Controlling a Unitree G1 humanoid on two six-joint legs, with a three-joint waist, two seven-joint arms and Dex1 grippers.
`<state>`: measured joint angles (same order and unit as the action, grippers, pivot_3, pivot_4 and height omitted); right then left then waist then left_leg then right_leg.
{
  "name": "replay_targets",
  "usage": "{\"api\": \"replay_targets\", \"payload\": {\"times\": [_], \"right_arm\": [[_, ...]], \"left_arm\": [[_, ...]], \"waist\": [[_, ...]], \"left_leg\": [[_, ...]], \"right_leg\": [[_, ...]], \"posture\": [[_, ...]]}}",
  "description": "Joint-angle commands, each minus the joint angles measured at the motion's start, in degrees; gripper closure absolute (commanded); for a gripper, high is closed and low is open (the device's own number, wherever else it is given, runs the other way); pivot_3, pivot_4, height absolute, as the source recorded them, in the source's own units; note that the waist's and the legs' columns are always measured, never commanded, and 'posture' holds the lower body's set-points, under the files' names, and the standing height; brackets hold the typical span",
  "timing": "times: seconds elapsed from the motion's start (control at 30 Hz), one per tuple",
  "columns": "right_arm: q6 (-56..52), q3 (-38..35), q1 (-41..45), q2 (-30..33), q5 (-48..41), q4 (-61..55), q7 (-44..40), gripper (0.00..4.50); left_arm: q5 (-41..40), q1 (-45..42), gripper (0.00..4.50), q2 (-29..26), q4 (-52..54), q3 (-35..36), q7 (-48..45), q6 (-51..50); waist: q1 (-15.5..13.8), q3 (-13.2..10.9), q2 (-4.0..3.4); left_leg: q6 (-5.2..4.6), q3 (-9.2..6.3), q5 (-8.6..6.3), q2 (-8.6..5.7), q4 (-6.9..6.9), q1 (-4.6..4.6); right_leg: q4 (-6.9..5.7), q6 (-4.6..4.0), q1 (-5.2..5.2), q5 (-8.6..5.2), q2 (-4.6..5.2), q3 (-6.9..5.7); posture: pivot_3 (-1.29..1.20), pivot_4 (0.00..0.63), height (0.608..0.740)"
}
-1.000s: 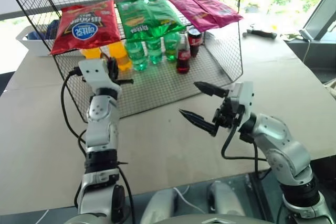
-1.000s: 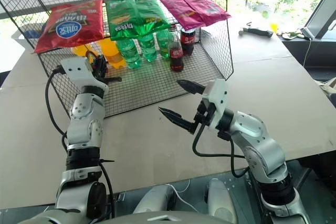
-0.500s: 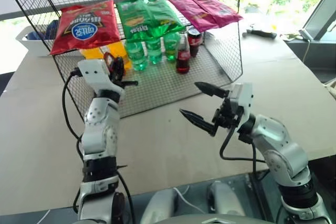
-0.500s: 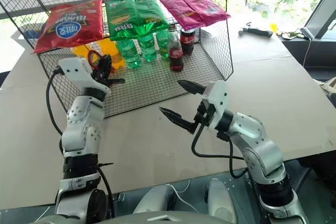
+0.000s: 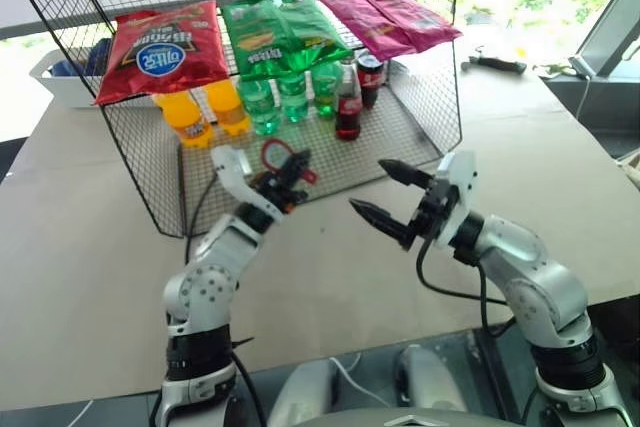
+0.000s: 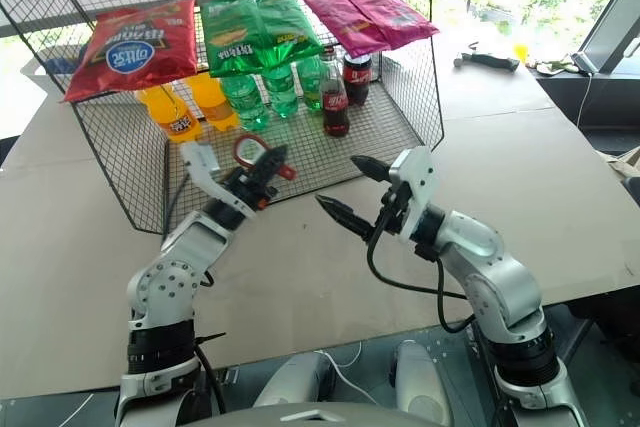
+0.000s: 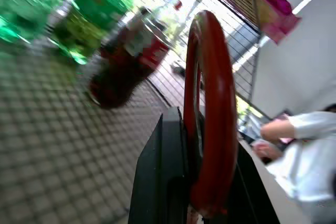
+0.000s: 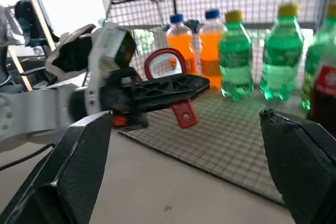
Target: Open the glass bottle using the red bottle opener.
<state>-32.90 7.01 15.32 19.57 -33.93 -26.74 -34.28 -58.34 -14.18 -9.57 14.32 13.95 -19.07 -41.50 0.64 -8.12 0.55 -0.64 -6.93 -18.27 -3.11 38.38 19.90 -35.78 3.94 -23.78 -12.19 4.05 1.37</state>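
Left gripper [image 5: 292, 173], clamped on the opener [image 5: 283, 159], swings inward toward the wide-open right gripper [image 5: 392, 192]; the upright bottle [image 5: 348, 104] stands beyond both, nearer the right.

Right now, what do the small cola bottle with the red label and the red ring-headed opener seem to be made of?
The cola bottle: likely clear glass; dark liquid shows through. The red opener: smooth and glossy, painted metal or plastic, I cannot tell which.

We see a flat red ring-headed bottle opener [image 5: 283, 159], a clear glass bottle of dark brown cola with a red label [image 5: 348, 105], green plastic bottles [image 5: 262, 104], orange ones [image 5: 188, 117], and red, green and magenta snack bags [image 5: 163, 45].
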Motion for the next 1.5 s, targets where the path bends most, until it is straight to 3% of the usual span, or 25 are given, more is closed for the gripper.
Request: {"api": "replay_targets", "payload": {"times": [0.03, 0.13, 0.33, 0.53, 1.17, 1.33, 1.5], "right_arm": [[-11.3, -3.2, 2.6, 5.7, -7.3, -0.9, -2.0, 0.0], [-25.4, -3.3, 5.0, 12.0, -13.7, 0.3, -3.1, 0.0], [-39.4, -6.3, 12.0, 12.2, -28.9, 4.0, -5.3, 0.0], [-45.5, -5.6, 16.8, 11.3, -34.2, 6.8, -5.0, 0.0], [-48.8, -2.1, 22.7, 5.6, -33.2, 10.6, -2.0, 0.0], [-49.4, -2.7, 22.9, 5.1, -33.7, 11.3, -1.4, 1.67], [-49.9, -2.3, 22.8, 5.5, -33.5, 11.0, -1.9, 4.01]], "left_arm": [[-13.5, -0.1, 4.49, -2.3, 1.7, 0.0, -5.0, -8.8], [-16.4, -1.2, 4.49, -5.7, 0.1, -1.6, -9.9, -13.3], [-14.2, -5.4, 4.49, -10.4, -3.2, -7.0, -19.2, -17.4], [-8.8, -9.1, 4.49, -12.3, -7.2, -11.4, -27.1, -16.6], [-3.5, -9.2, 4.49, -10.4, -8.1, -12.7, -33.6, -15.3], [-2.8, -9.0, 4.5, -10.5, -7.9, -12.9, -34.3, -15.1], [-2.2, -9.3, 4.5, -10.2, -8.3, -12.8, -34.5, -14.9]], "waist": [[0.0, 0.0, 0.0], [0.1, 0.0, -0.04], [0.1, 0.0, -0.04], [0.0, -0.1, -0.03], [0.1, -0.1, -0.04], [0.0, -0.1, -0.04], [0.1, -0.1, -0.04]], "left_leg": [[0.0, -0.01, 0.0, 0.0, 0.0, 0.0], [0.0, 0.0, 0.0, -0.05, -0.01, -0.02], [-0.01, 0.05, 0.0, -0.08, -0.01, -0.03], [-0.04, 0.03, -0.01, -0.12, -0.03, 0.06], [-0.04, 0.01, -0.01, -0.02, -0.04, 0.08], [-0.04, -0.01, -0.01, -0.03, -0.04, 0.1], [-0.04, 0.0, -0.01, -0.03, -0.04, 0.11]], "right_leg": [[-0.01, -0.01, 0.0, 0.0, 0.0, -0.01], [0.01, -0.02, 0.01, -0.01, -0.03, -0.02], [0.02, -0.02, 0.02, -0.01, -0.04, 0.0], [0.15, -0.02, 0.0, -0.01, 0.0, -0.01], [0.13, -0.02, -0.05, 0.0, 0.04, -0.01], [0.14, -0.02, -0.06, -0.01, 0.04, -0.02], [0.14, -0.02, -0.1, -0.01, 0.05, -0.01]], "posture": [[0.0, 0.15, 0.74], [0.0, 0.15, 0.74], [0.0, 0.15, 0.74], [0.0, 0.15, 0.74], [0.0, 0.15, 0.74], [0.0, 0.15, 0.74], [0.0, 0.15, 0.74]]}}
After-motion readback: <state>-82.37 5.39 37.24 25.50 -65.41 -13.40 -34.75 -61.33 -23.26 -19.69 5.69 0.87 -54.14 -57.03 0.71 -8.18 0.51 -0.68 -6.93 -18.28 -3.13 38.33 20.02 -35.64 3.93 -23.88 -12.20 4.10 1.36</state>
